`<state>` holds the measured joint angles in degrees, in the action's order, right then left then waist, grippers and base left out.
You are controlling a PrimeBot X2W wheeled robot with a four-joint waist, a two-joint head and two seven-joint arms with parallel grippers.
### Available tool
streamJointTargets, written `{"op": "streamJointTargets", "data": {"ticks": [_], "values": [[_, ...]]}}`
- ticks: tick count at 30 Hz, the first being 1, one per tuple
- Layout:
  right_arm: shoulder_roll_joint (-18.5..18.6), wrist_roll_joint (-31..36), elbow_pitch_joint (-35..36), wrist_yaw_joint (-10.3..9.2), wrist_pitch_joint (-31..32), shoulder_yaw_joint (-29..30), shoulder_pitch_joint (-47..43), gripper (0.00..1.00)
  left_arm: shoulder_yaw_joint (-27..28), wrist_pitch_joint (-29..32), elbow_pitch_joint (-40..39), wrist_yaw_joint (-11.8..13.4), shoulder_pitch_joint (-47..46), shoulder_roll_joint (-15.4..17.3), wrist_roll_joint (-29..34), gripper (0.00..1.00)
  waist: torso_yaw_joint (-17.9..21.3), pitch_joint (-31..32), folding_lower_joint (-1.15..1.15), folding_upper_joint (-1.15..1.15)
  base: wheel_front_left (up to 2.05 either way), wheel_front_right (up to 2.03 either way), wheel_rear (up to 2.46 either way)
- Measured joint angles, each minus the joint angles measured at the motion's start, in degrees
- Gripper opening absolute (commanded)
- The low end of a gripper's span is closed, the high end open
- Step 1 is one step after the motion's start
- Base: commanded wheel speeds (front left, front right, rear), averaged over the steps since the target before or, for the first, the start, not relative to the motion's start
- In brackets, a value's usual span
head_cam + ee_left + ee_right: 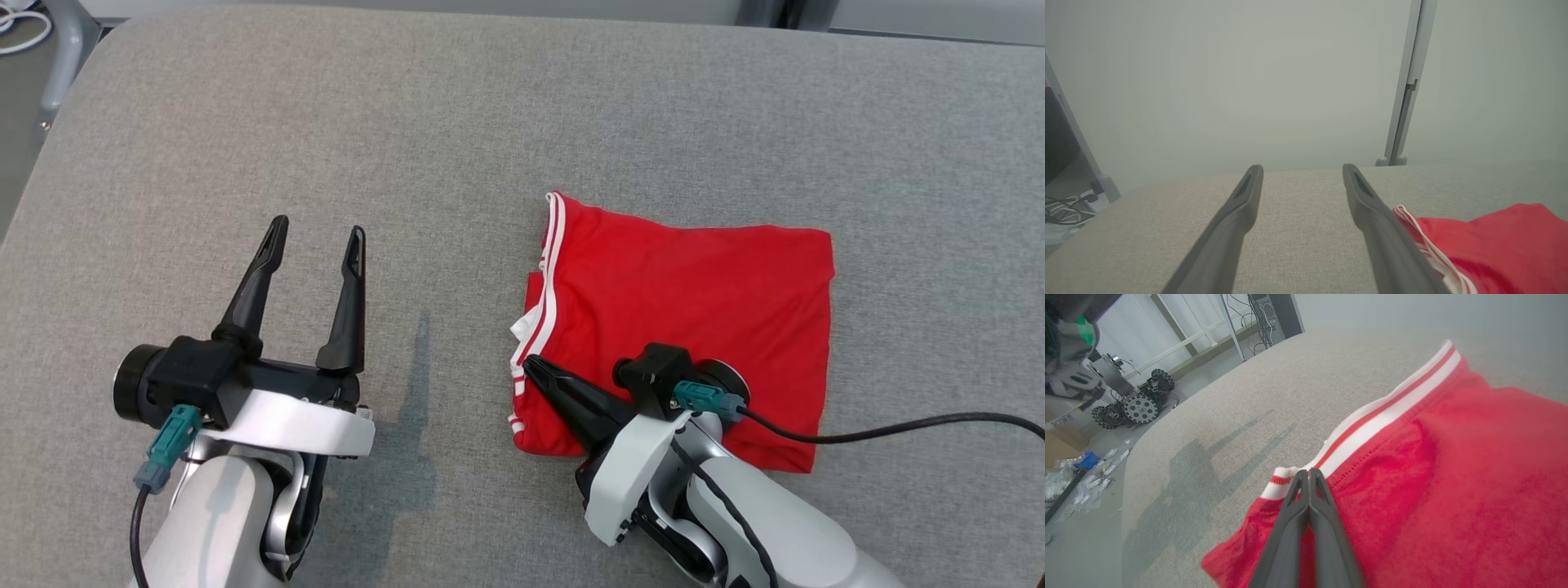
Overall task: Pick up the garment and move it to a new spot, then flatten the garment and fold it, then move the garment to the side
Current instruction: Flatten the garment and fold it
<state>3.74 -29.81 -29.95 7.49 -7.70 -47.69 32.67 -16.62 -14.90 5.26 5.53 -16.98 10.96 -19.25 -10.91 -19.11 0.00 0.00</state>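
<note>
The garment [694, 310] is red with white-striped trim and lies folded into a rough rectangle on the right half of the grey table [457, 139]. My right gripper [526, 362] lies low over its near left part. The fingers are shut, with their tips pinched at the striped hem [1372, 428] on the garment's [1453, 490] left edge. My left gripper [317, 235] hovers over bare table left of the garment, open with nothing between its fingers [1237, 216]. In the left wrist view the garment [1502, 249] shows at the lower right, apart from that gripper.
The table's rounded left corner [57, 131] drops to the floor. A wheeled machine [1133, 404] and scattered small parts [1073, 477] lie on the floor beyond that edge. A grey post [1404, 90] stands behind the table. A black cable [898, 429] trails from my right wrist.
</note>
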Motion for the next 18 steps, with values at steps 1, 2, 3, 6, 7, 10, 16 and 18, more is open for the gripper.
{"op": "streamJointTargets", "data": {"ticks": [1, 2, 3, 6, 7, 10, 16, 18], "values": [[0.0, -0.2, 0.2, 0.00, -0.9, -0.1, 0.1, 0.00, 0.1, 0.0, 0.1, 0.0, 0.0, 0.0, 0.0, 1.00, 0.2, 0.2, 0.00, 0.00, 0.00, 0.00, 0.00], [-0.1, -0.7, 0.5, 0.00, -1.6, 0.0, 0.1, 0.00, 0.3, 0.0, 0.3, 0.0, 0.1, 0.0, 0.0, 1.00, 0.3, 0.5, 0.00, 0.00, 0.00, 0.00, 0.00], [0.0, -0.7, 1.0, 0.00, -2.3, 0.4, 0.1, 0.00, 0.5, 0.0, 0.3, 0.0, 0.2, 0.1, 0.0, 1.00, 0.6, 0.8, 0.00, 0.00, 0.00, 0.00, 0.00], [0.7, -0.9, 3.6, 0.00, -3.9, 3.3, -0.5, 0.00, 1.3, 0.0, 0.5, 0.1, 1.0, 0.5, 0.0, 1.00, 1.5, 1.8, 0.00, 0.00, 0.00, 0.00, 0.00], [1.2, -0.7, 4.6, 0.00, -4.1, 4.8, -1.0, 0.00, 1.5, 0.0, 0.5, 0.3, 1.4, 0.6, 0.0, 1.00, 1.8, 2.2, 0.00, 0.00, 0.00, 0.00, 0.00], [2.8, 0.4, 8.6, 0.00, -4.9, 10.3, -3.8, 0.00, 2.2, 0.0, 0.5, 0.7, 2.5, 0.9, 0.0, 1.00, 3.1, 3.5, 0.00, 0.00, 0.00, 0.00, 0.00], [4.4, 4.8, 16.9, 0.00, -5.1, 24.3, -10.4, 0.86, 3.1, 0.0, 0.0, 1.3, 4.4, 2.0, -0.4, 1.00, 5.7, 6.1, 0.00, 0.00, 0.00, 0.00, 0.00], [4.7, 6.3, 18.8, 0.00, -4.3, 29.0, -12.4, 1.00, 3.3, 0.1, -0.5, 1.3, 4.8, 2.6, -0.4, 1.00, 6.5, 6.9, 0.00, 0.00, 0.00, 0.00, 0.00]]}}
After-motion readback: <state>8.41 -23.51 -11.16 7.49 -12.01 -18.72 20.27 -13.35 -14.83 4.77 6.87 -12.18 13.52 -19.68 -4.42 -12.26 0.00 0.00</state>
